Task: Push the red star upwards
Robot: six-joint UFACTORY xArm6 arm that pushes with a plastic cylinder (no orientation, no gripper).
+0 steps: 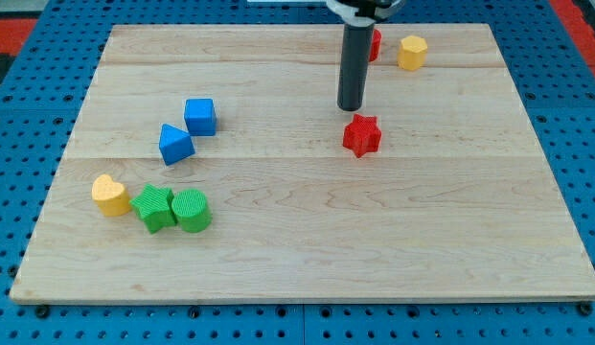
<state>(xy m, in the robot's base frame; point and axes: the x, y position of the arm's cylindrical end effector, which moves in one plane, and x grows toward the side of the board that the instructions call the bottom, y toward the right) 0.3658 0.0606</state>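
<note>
Green cylinder (192,211) foremost; red block (375,44) half hidden behind rod (354,67)

A red block (376,43) sits mostly hidden behind the dark rod (354,67), just left of the yellow block (412,52); its shape cannot be made out. The rod's upper part is cut off by the top edge.

No readable text or labels anywhere

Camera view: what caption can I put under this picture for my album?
My tip sits just above the red star on the wooden board.
</note>
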